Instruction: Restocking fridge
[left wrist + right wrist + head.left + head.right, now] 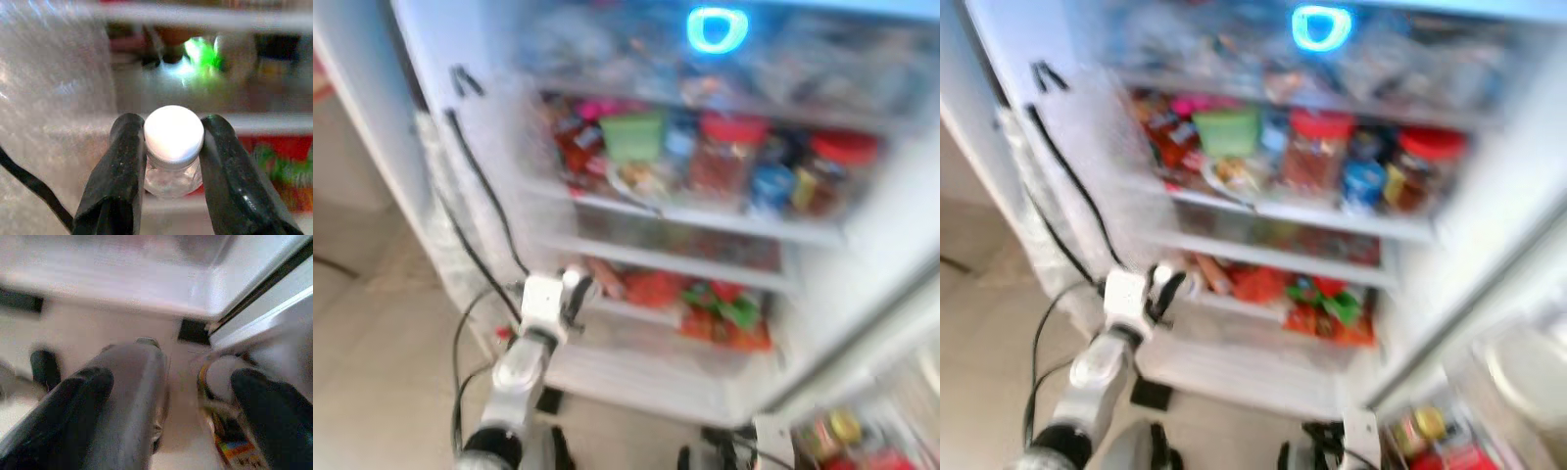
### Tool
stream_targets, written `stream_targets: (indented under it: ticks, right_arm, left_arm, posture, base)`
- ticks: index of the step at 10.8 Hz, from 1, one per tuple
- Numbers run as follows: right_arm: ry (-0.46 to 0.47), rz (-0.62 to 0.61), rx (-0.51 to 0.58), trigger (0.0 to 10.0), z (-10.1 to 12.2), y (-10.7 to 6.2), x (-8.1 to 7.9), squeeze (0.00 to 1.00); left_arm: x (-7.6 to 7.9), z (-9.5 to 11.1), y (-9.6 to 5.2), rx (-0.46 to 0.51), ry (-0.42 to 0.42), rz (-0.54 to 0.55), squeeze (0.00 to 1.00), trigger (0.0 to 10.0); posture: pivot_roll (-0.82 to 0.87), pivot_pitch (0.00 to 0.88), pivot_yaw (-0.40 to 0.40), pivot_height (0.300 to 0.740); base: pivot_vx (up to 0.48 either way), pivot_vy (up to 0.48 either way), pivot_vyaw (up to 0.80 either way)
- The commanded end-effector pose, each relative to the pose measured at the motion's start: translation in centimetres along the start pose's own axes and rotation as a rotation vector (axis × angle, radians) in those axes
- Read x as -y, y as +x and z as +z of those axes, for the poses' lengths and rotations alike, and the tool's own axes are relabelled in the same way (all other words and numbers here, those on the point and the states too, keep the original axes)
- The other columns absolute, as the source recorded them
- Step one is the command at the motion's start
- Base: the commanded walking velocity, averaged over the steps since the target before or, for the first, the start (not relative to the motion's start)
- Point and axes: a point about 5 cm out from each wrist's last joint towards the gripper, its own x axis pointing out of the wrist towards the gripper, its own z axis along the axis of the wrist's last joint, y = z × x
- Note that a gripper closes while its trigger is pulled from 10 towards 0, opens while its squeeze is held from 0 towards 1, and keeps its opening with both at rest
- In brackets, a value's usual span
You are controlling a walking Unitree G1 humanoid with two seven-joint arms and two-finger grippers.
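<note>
Right gripper (171, 426) hangs low near the floor, fingers (68, 406) spread wide with nothing between them; a grey rounded robot part sits below it, and the fridge's bottom edge and door frame lie beyond. Left gripper (171, 161) is raised at the fridge (440, 59) front, fingers pinched on a small clear bottle (172, 169) with a white cap (174, 133), gripped just under the cap. Head views are blurred: the bottle (576, 284) is held at the left end of the lower shelf (636, 311), next to red and green packets (715, 308). Shelf above holds a green tub (633, 135) and red-lidded jars (729, 157). A blue light (715, 29) glows at the top.
</note>
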Motion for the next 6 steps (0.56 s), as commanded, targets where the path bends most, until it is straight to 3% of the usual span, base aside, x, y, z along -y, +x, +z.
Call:
stream_targets:
  ticks: [1,6]
  right_arm:
    - [0.004,-0.006,-0.054,10.0,-1.2,-0.2,0.1,0.0]
    - [0.011,0.001,-0.054,10.0,-1.4,-0.3,0.1,0.0]
  left_arm:
    - [-1.1,-0.4,-0.6,-0.003,0.008,0.042,0.0,10.0]
    - [-0.6,1.4,1.4,0.074,0.049,-0.005,0.0,10.0]
  posture:
    - [-0.2,0.087,-0.033,0.636]
    - [-0.22,0.101,-0.041,0.636]
  base:
    - [0.0,0.0,0.0]
    - [0.0,0.0,0.0]
